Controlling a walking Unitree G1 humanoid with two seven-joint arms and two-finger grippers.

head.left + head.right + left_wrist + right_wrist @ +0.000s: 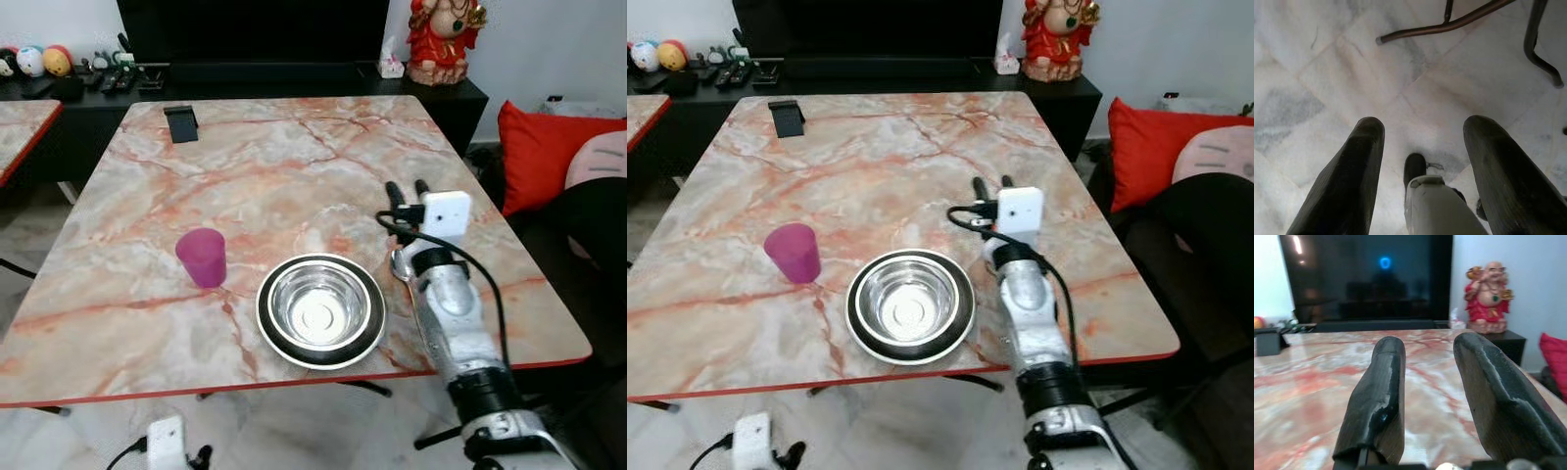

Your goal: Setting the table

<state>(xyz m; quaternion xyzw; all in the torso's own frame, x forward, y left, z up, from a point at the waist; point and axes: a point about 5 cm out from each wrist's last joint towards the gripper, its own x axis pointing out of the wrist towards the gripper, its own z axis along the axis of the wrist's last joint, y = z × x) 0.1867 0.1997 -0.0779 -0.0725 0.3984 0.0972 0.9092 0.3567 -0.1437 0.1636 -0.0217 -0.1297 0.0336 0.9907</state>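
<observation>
From the left eye view, your right gripper (408, 188) hovers over the marble table (274, 166), fingers parted and holding nothing, at about one to two o'clock from the steel bowl (320, 309). A spoon (400, 264) lies just beside the bowl's right rim, under the arm. The pink cup (202, 257) stands at the bowl's ten o'clock.

Your left wrist view shows the left gripper (1422, 147) spread wide over tiled floor.

Your right wrist view shows two separated fingers (1378, 401) pointing toward a red figurine (1488, 296).
</observation>
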